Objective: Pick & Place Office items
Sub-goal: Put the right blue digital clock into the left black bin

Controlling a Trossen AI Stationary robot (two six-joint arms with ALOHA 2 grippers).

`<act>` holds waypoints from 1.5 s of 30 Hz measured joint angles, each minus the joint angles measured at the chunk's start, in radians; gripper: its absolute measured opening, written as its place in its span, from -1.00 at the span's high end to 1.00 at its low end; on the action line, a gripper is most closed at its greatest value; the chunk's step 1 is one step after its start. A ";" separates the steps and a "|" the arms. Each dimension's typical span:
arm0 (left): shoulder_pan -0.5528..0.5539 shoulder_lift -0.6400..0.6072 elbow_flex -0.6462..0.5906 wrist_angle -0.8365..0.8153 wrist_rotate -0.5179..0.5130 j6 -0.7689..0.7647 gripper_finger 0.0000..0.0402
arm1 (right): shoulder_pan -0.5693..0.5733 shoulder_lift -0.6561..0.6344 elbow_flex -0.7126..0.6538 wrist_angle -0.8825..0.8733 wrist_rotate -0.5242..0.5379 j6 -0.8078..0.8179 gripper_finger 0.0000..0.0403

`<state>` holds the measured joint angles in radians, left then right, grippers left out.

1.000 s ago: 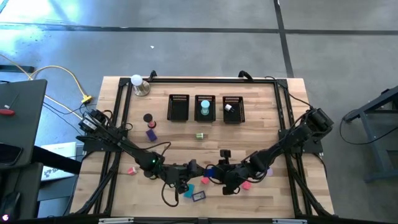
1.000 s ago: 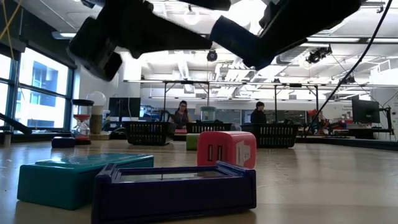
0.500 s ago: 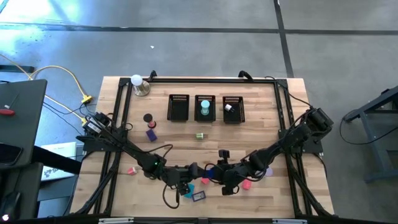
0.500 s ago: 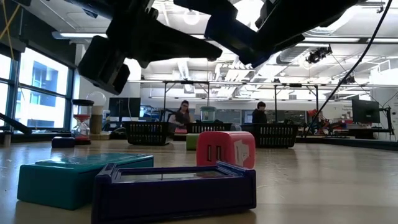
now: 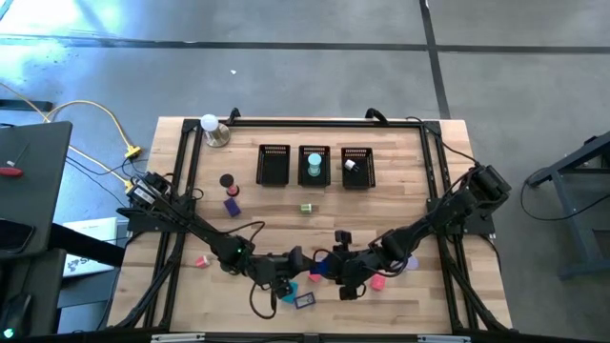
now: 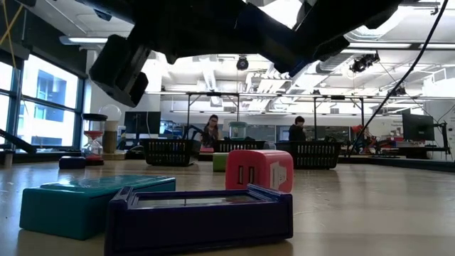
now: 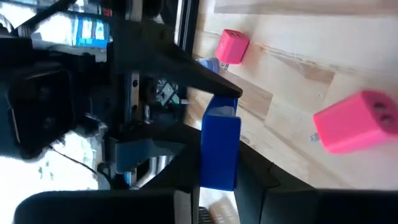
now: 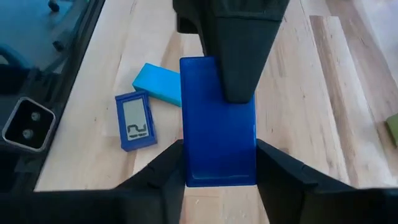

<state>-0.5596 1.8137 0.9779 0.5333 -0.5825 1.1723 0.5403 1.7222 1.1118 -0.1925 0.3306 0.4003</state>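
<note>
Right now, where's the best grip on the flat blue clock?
Its two long edges, claw coming straight down: the clock lies flat, screen up, and the teal block crowds one short end.

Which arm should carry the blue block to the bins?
Left, probably: the left gripper has closed on the blue block, while the right gripper is opening to let it go.

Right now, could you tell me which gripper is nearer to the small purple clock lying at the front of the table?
Left. The left gripper hangs just beside the purple clock, toward the robot's left. The right gripper, letting go of a blue block, sits farther back and toward the right.
</note>
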 joint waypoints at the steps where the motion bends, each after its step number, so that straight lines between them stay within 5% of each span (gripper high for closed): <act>1: -0.001 0.000 0.000 -0.004 -0.004 -0.026 0.74 | 0.000 0.000 0.000 -0.005 0.010 0.020 0.01; 6: -0.009 0.000 0.000 -0.003 -0.094 -0.219 0.74 | 0.000 -0.002 0.000 -0.041 -0.008 -0.004 -0.50; 11: -0.008 0.000 0.000 -0.026 -0.178 -0.473 0.74 | 0.000 -0.058 0.000 -0.145 0.089 0.082 -0.79; 18: 0.015 -0.054 0.000 -0.309 -0.374 -0.733 0.74 | 0.032 -0.151 0.002 -0.263 0.164 0.253 -0.93; 25: 0.084 -0.264 0.000 -0.716 -0.428 -1.118 0.74 | 0.104 -0.148 0.000 -0.263 0.264 0.261 -0.92; 31: 0.212 -0.457 0.000 -1.061 -0.390 -1.469 0.74 | 0.117 -0.145 0.000 -0.262 0.284 0.262 -0.92; 35: 0.368 -0.519 0.000 -1.175 -0.268 -1.659 0.74 | 0.113 -0.145 0.000 -0.261 0.291 0.261 -0.92; 41: 0.605 -0.495 0.000 -1.164 -0.059 -1.640 0.74 | 0.106 -0.145 0.000 -0.261 0.304 0.260 -0.92; 45: 0.742 -0.460 0.000 -1.084 0.010 -1.471 0.74 | 0.105 -0.145 0.000 -0.261 0.312 0.259 -0.92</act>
<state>0.1826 1.3540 0.9775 -0.5507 -0.5728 -0.2989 0.6451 1.5768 1.1118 -0.4530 0.6431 0.6595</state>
